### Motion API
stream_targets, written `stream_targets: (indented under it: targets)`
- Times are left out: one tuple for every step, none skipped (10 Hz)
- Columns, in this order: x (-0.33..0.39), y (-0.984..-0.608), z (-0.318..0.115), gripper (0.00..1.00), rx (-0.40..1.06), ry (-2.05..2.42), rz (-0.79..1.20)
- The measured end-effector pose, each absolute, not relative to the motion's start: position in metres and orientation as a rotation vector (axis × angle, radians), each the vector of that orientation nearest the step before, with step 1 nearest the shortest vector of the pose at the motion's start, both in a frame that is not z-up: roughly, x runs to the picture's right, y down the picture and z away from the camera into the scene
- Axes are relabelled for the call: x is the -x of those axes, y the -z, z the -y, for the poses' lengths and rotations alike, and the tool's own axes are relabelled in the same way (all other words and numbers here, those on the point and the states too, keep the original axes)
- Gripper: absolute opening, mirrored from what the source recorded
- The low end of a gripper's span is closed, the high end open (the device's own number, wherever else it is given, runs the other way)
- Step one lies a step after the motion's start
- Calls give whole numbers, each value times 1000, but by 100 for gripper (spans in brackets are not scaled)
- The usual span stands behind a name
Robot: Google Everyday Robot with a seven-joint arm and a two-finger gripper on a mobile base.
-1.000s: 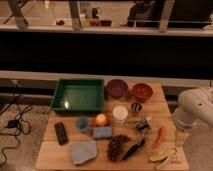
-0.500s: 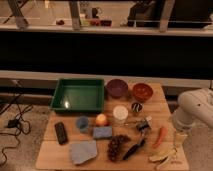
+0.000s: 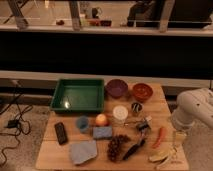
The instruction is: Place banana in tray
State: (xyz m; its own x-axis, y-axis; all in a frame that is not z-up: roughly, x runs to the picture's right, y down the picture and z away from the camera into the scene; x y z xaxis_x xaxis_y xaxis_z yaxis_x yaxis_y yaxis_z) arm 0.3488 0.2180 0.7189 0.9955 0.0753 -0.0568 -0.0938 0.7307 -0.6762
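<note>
Gripper (image 3: 179,141) is at the right edge of the light wooden table (image 3: 150,120), hanging fingers-down off the white robot arm (image 3: 196,107). Fingers are spread with nothing between them. It sits just right of the slim red chili (image 3: 159,137) and just above the long pale-yellow banana (image 3: 170,158), apart from it as far as I can see. The banana lies flat at the near-right corner of the table, right next to a stubby olive-yellow oval piece (image 3: 157,157); can't tell if the two touch. The large rectangular dark-green plastic tray (image 3: 60,93) is at the far-left of the table, well apart from the banana, with nothing visible inside. Right of the tray along the back: round purple bowl (image 3: 116,88), then round red bowl (image 3: 142,91). Middle row: small blue cup (image 3: 83,123), orange round fruit (image 3: 101,119), white round cup (image 3: 120,113), small dark can (image 3: 136,107). Front row: black rectangular block (image 3: 61,133), grey crumpled cloth (image 3: 83,152), blue sponge (image 3: 102,132), dark grape bunch (image 3: 116,146), black-handled utensil (image 3: 134,148).
</note>
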Motion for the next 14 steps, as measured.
stream_targets:
  targets:
    - [-349, -719, -225, 80, 758, -97, -19]
    - [-353, -718, -237, 80, 772, -100, -19]
    - [-359, -713, -255, 80, 790, -109, -17]
    - [-363, -710, -270, 80, 801, -118, -13]
    - [-368, -709, -288, 80, 819, -134, -6]
    - [-370, -712, -301, 80, 833, -141, 2]
    - [-369, -714, -305, 80, 841, -144, 8]
    - [-368, -715, -309, 80, 850, -147, 13]
    - [-368, -715, -313, 80, 859, -150, 14]
    - [-368, -715, -317, 80, 869, -154, 16]
    - [-367, -716, -319, 80, 874, -153, 20]
    - [-365, -716, -319, 80, 874, -150, 23]
    - [-357, -715, -318, 80, 873, -137, 32]
    - [-349, -716, -316, 80, 864, -133, 40]
